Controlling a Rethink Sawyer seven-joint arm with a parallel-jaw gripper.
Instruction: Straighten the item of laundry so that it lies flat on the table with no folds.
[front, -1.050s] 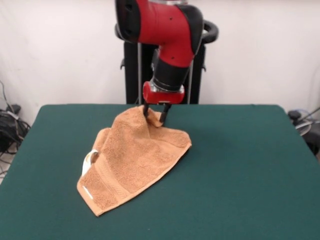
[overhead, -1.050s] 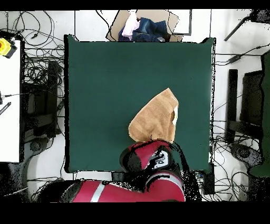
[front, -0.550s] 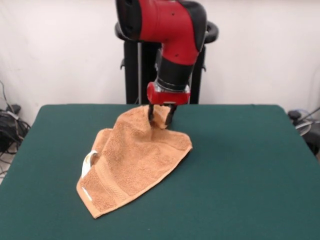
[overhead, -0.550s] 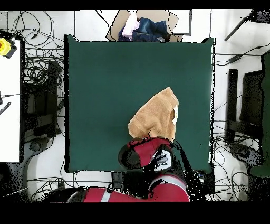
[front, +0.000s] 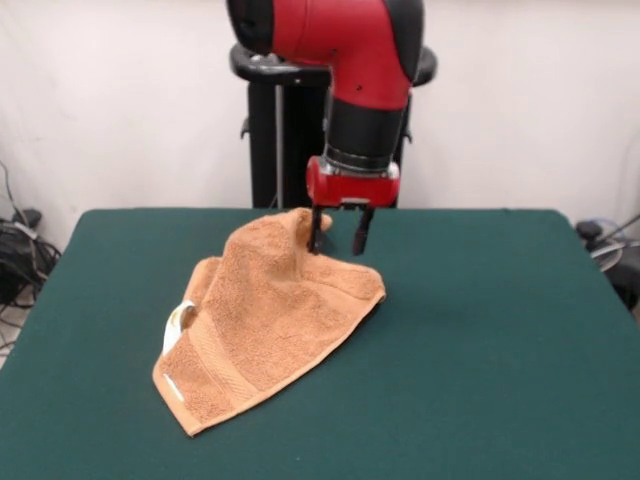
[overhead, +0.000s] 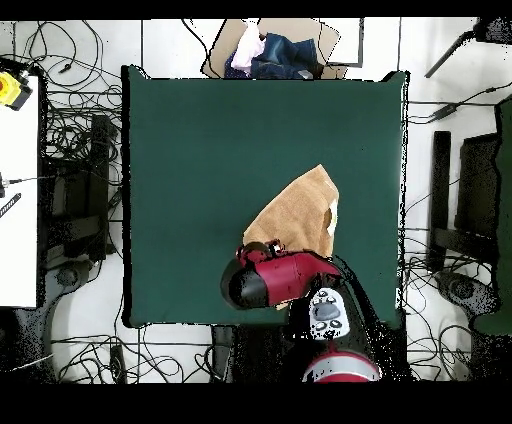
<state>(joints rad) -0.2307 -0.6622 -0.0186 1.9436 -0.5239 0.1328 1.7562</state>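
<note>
End effector hangs just above centre of the front view, under the red and black arm. Its two dark fingers stand apart with a clear gap; the left-hand one in the frame touches the raised peak of the towel, the other hangs free over green felt. So it is parted and, as far as I can judge, not clamping cloth, though contact at the hidden side of the peak cannot be ruled out.

The towel lies left of centre on the table, an orange-tan terry cloth with a looped, nubbly pile. It forms a rough triangle: one corner points to the lower left of the frame, and the peak bunches up beside the end effector. A flatter woven band runs near the lower-left edge, and a small white label shows at the left side. The doubled-over shape suggests at least one layer is folded under.

In the overhead view the arm covers the lower end of the towel, which sits right of centre on the table.

Judgement: task not finished; cloth is folded and humped.
</note>
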